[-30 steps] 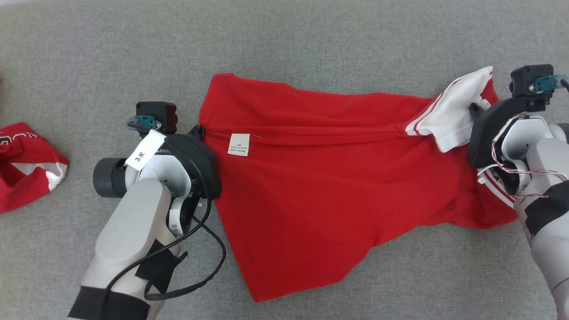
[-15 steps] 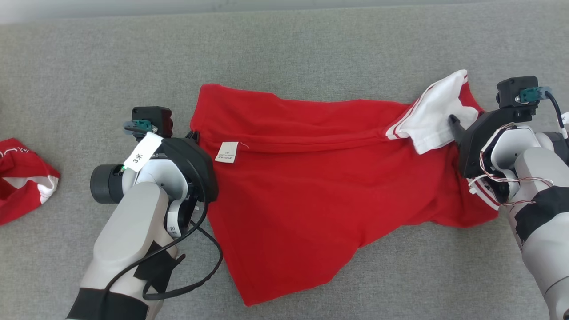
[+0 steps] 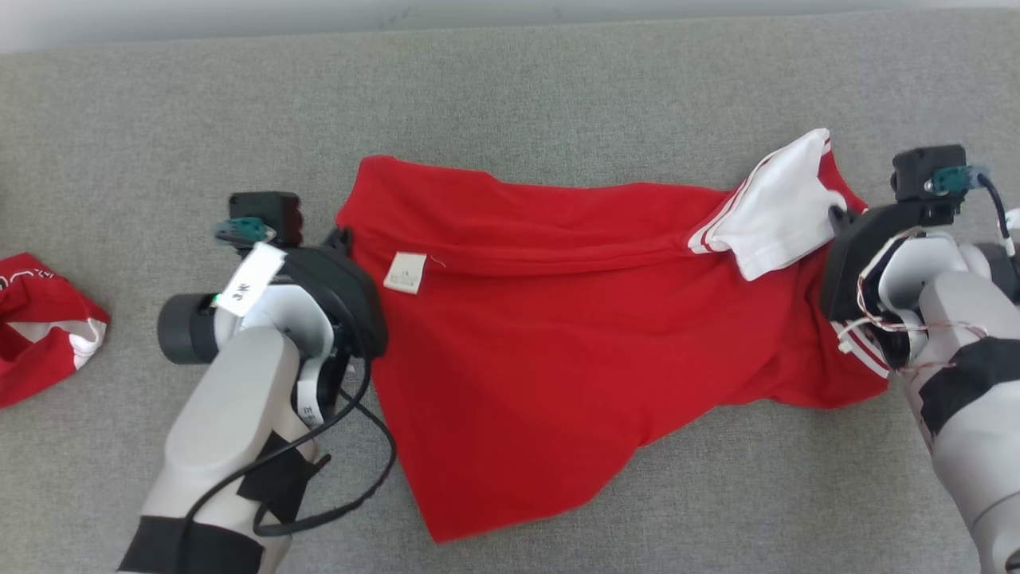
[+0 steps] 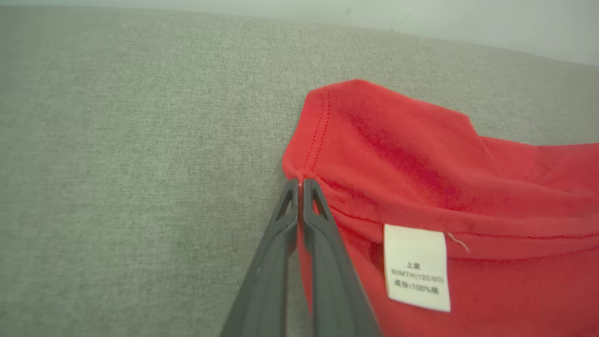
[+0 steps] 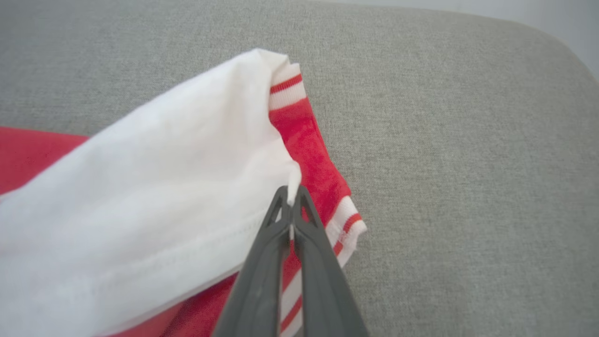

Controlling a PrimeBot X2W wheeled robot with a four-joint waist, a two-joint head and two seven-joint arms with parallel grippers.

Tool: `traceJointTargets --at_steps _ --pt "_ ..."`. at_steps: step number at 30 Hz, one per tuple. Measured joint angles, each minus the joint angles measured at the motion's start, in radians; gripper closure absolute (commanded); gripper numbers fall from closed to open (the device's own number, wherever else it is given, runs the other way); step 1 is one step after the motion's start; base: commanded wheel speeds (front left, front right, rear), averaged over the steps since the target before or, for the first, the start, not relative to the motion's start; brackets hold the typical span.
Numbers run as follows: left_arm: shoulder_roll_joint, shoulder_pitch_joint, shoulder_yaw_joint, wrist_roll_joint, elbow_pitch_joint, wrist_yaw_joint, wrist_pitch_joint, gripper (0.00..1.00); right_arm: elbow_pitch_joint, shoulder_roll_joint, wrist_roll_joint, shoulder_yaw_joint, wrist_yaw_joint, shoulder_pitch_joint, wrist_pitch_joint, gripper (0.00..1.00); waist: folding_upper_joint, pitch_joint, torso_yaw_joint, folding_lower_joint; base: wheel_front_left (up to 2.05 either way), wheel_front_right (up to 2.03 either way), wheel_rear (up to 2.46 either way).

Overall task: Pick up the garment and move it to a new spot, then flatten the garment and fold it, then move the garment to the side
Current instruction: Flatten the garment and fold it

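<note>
- A second red cloth (image 3: 44, 327) lies at the worktop's (image 3: 510, 96) left edge. The frame cuts it off, so what it is stays unclear.
- The left gripper (image 4: 299, 183) has its fingers pressed together on the garment's (image 3: 542, 335) stitched left hem. In the head view the wrist housing hides most of the fingers; only a dark tip peeks out beside the cloth.
- The red garment lies spread across the middle of the worktop, stretched between the two arms, and its near corner hangs out toward the near edge. How the layers under the long fold stack is hard to make out.
- A white label (image 4: 416, 267) sits just right of the left fingers — its small print is only partly readable.
- A white flap (image 3: 777, 219) with red-striped trim lies on the garment's right end.
- The right gripper (image 5: 291, 199) has its fingers closed on the flap's edge. The red cloth beneath it is partly hidden by the arm.
- Half a second ago one right finger lay out over the white flap with the pair parted; now they are clamped. The left grip and the garment's place are much as before.
</note>
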Motion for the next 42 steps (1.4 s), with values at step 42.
traceJointTargets --at_steps 42 --pt "0.004 0.303 0.104 -0.449 -0.982 -0.029 -0.199 1.00 -1.170 0.013 0.481 -0.283 -0.026 0.390 -0.165 1.00 0.0000 -0.252 -0.120 -0.0001 0.00 0.00 0.00"
